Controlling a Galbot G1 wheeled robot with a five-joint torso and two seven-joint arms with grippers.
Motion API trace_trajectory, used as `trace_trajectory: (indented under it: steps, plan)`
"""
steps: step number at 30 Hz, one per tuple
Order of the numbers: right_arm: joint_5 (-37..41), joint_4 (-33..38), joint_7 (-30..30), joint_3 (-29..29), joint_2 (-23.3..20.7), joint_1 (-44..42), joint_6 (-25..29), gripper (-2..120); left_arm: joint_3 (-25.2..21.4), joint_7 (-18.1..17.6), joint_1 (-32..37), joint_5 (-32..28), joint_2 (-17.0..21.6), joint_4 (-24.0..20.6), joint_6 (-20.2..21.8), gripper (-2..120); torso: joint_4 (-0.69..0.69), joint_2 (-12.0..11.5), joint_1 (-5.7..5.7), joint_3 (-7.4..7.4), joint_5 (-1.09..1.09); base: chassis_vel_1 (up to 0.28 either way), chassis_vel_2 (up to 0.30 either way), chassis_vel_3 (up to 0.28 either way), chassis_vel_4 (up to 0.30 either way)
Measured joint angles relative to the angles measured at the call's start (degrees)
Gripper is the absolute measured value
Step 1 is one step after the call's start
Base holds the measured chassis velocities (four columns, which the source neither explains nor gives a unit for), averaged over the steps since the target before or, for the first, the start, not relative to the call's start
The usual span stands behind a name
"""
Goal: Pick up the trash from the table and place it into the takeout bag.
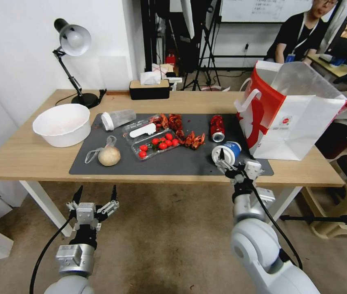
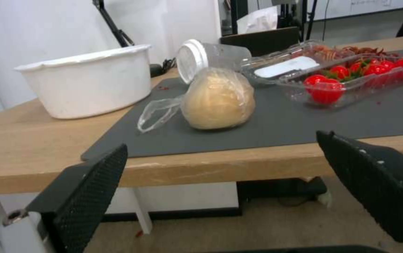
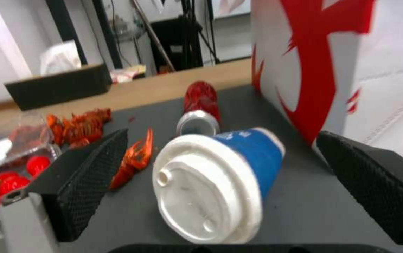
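The takeout bag (image 3: 351, 66) is cut off by the right wrist picture's top and right edges, its print blurred, and its inside cannot be seen. In the head view the right gripper (image 1: 232, 161) covers the near side of the paper cup (image 1: 227, 151) at the mat's near right edge. The small red logo (image 1: 285, 121) is too small to read. The clamshell box (image 2: 351, 75) runs off the left wrist picture's right edge.
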Motion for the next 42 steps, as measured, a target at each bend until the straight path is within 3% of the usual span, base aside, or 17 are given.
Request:
trace_trajectory:
  steps: [7, 16, 42]
  plan:
    - [4.6, -3.2, 6.7, -3.5, 0.1, 6.7, -6.6, 100, -0.7, 0.2, -0.6, -0.1, -0.4, 0.9, -0.2, 100, 0.0, 0.0, 0.0, 0.0, 0.0, 0.0, 0.0, 0.0, 0.0]
    - [7.8, -5.6, 12.3, -4.8, 1.3, 10.1, -9.5, 100, -0.9, 0.3, -1.2, -0.6, -0.2, 2.4, -0.5, 100, 0.0, 0.0, 0.0, 0.0, 0.0, 0.0, 0.0, 0.0, 0.0]
    - [10.9, -8.8, 13.1, -4.8, 2.0, 12.2, -9.6, 100, 0.0, 0.6, -2.1, -1.5, 0.3, 3.7, -0.6, 100, 0.0, 0.0, -0.01, -0.01, 0.0, 0.0, 0.0, 0.0, 0.0]
